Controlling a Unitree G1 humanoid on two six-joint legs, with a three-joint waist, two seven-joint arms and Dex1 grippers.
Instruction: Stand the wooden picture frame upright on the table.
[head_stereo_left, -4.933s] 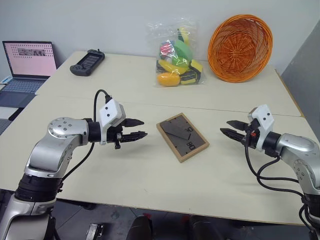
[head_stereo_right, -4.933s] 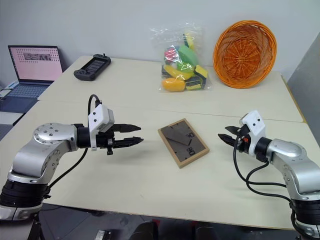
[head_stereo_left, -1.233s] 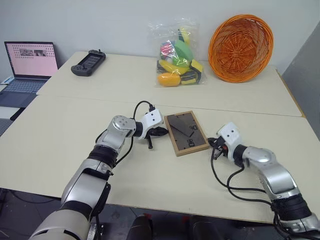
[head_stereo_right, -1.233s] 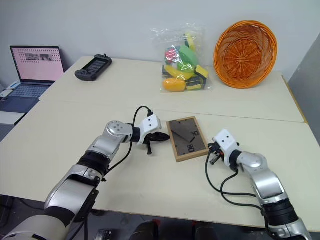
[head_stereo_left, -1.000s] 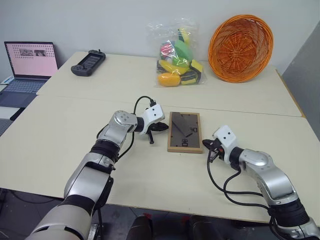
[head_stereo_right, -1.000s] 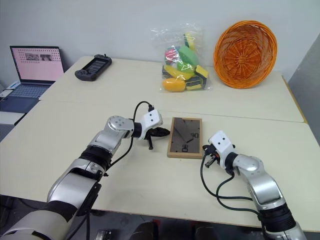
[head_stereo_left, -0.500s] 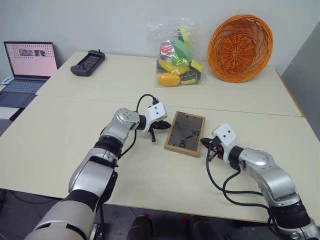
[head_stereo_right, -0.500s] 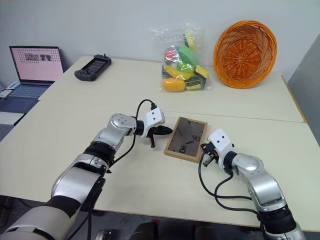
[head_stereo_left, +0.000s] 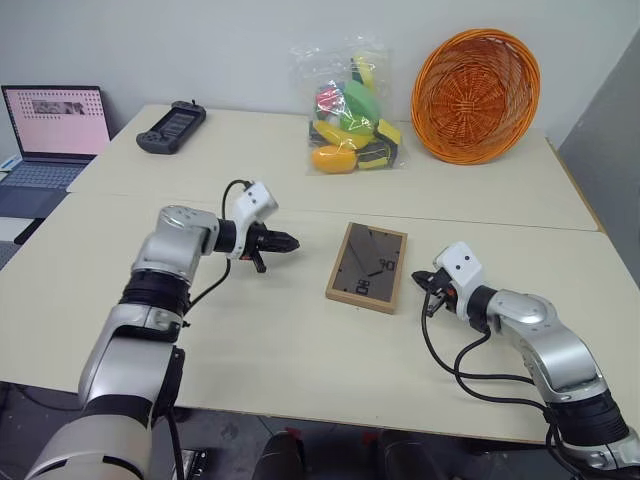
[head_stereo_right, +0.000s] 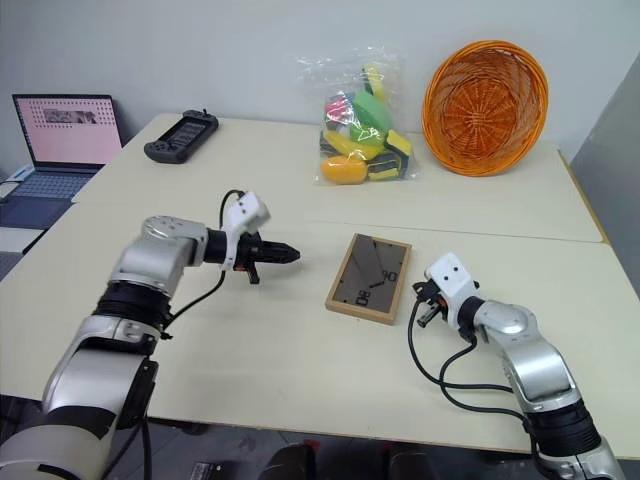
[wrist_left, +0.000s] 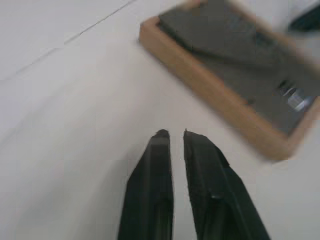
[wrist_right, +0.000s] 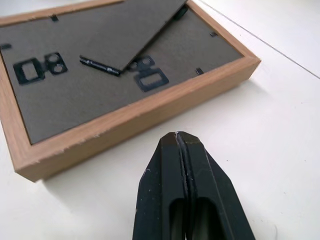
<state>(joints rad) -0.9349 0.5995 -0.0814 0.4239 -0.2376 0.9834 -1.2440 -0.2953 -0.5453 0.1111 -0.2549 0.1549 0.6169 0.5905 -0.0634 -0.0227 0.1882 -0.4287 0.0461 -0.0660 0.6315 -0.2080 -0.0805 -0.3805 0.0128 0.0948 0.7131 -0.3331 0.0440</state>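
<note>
The wooden picture frame (head_stereo_left: 367, 268) lies flat on the table (head_stereo_left: 300, 350), dark grey back panel up, with its fold-out stand (wrist_right: 135, 35) slightly raised. My left gripper (head_stereo_left: 290, 241) hovers well to the frame's left, pointing at it, with a narrow gap between its fingers (wrist_left: 161, 150) and nothing in them. Just off the frame's right long edge is my right gripper (head_stereo_left: 420, 279), shut and empty, with a small strip of table between its tips (wrist_right: 176, 136) and the wood.
At the back of the table stand an orange wicker basket (head_stereo_left: 478, 95) and a clear bag of coloured toys (head_stereo_left: 350, 120). A black game controller (head_stereo_left: 170, 127) lies at the back left, with an open laptop (head_stereo_left: 55, 120) beyond the table's left side.
My left gripper has pulled back to the left, away from the frame, and its fingers have parted slightly. The frame turned a little a second ago and now lies still. The right gripper has moved down and toward the frame, and shut.
</note>
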